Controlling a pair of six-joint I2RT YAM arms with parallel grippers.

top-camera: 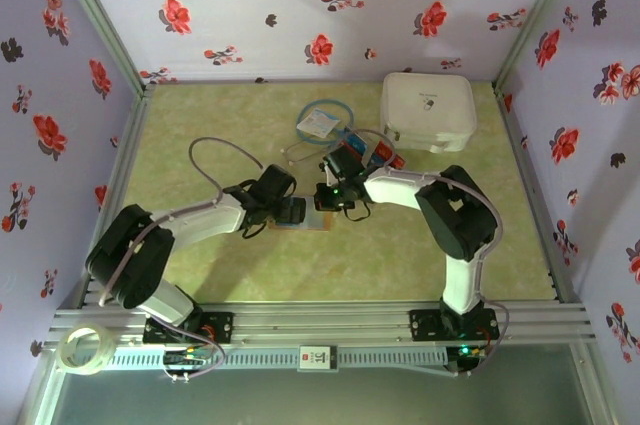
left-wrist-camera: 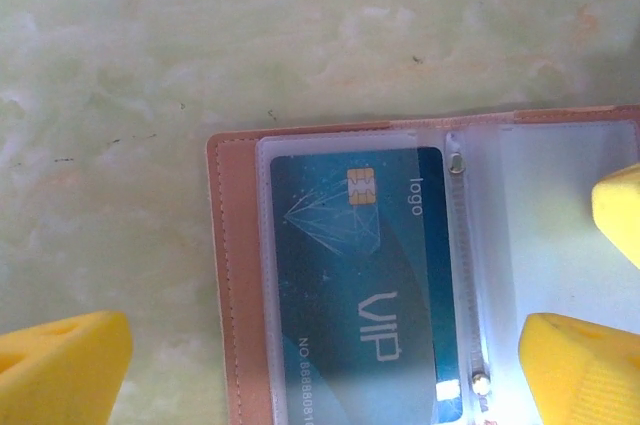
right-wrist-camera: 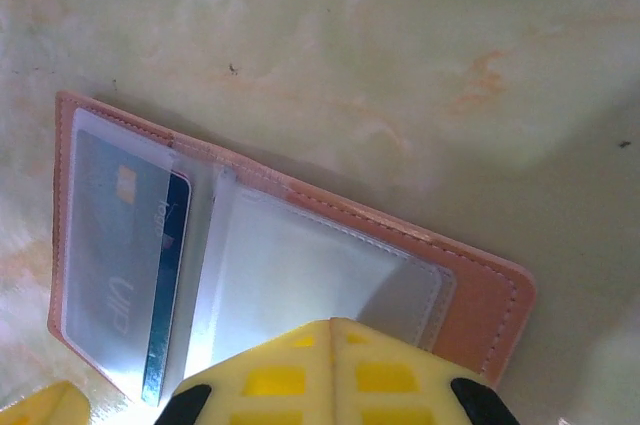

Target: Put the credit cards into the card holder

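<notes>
The pinkish-tan card holder [left-wrist-camera: 235, 275] lies open on the green table, under both grippers. A blue credit card [left-wrist-camera: 360, 295] marked VIP sits inside its left clear sleeve. My left gripper [left-wrist-camera: 320, 345] is open, its yellow fingers [left-wrist-camera: 60, 365] straddling that half of the holder. My right gripper [right-wrist-camera: 333, 325] is shut on the right clear sleeve of the card holder [right-wrist-camera: 480, 295]. From above, the left gripper [top-camera: 292, 210] and right gripper [top-camera: 330, 200] meet over the card holder [top-camera: 316, 226]. More credit cards [top-camera: 380, 152], red and blue, lie behind the right gripper.
A large white square case [top-camera: 428, 110] stands at the back right, close to the loose cards. A white tag with a blue cord loop [top-camera: 320, 123] lies at the back centre. A roll of tape [top-camera: 85, 350] rests on the front rail at left. Flowered walls enclose the table.
</notes>
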